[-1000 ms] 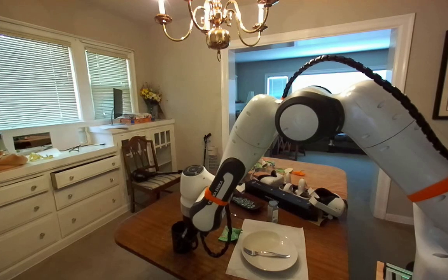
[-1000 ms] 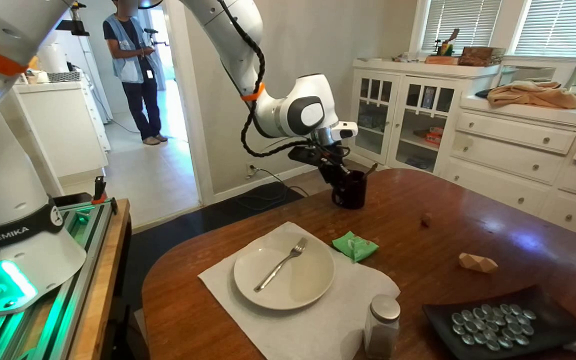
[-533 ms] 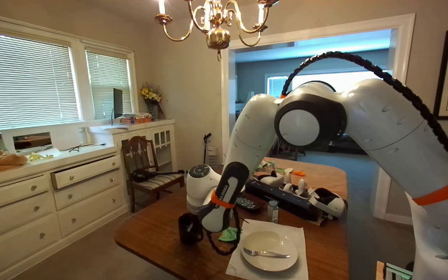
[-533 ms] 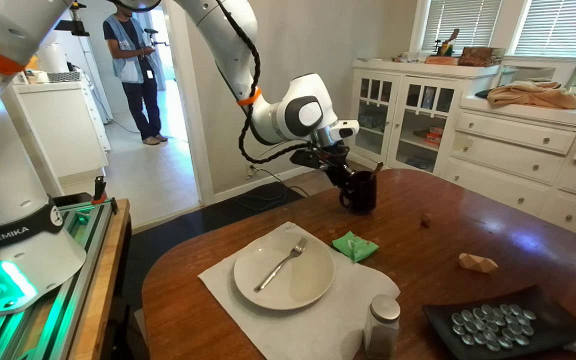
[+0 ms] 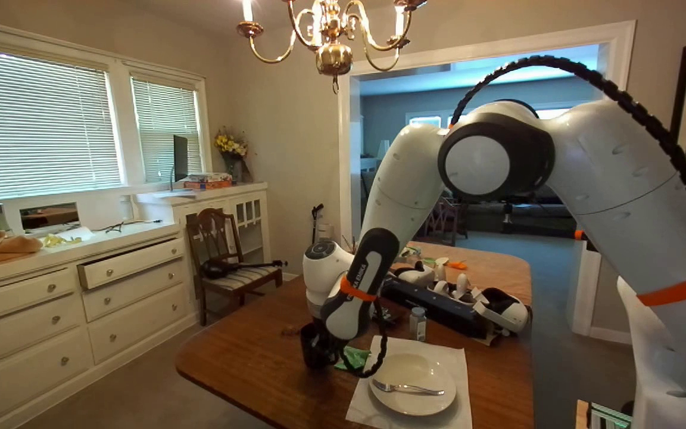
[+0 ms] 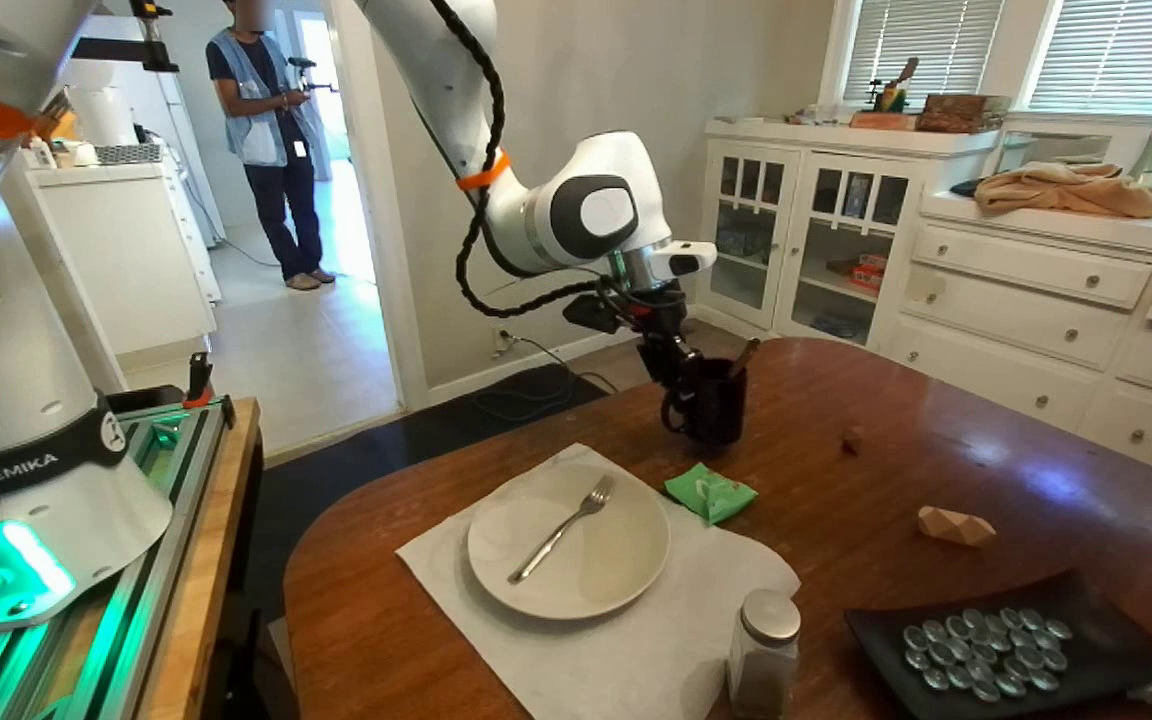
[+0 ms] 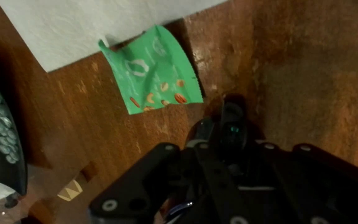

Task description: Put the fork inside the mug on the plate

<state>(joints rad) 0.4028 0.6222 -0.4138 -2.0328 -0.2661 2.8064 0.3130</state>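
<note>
The fork lies on the white plate; in an exterior view the fork and plate also show. The dark mug is upright over the table beyond the plate, with a brownish utensil handle sticking out of it. The mug also shows in an exterior view. My gripper is shut on the mug's handle side. In the wrist view the gripper covers most of the mug, and its handle shows ahead. I cannot tell whether the mug's bottom touches the table.
A green packet lies between mug and plate, also in the wrist view. White paper lies under the plate. A glass shaker, a black tray of glass beads and a tan block stand on the table.
My gripper and the mug have moved together across the table toward the green packet and the plate. The fork and plate have not moved.
</note>
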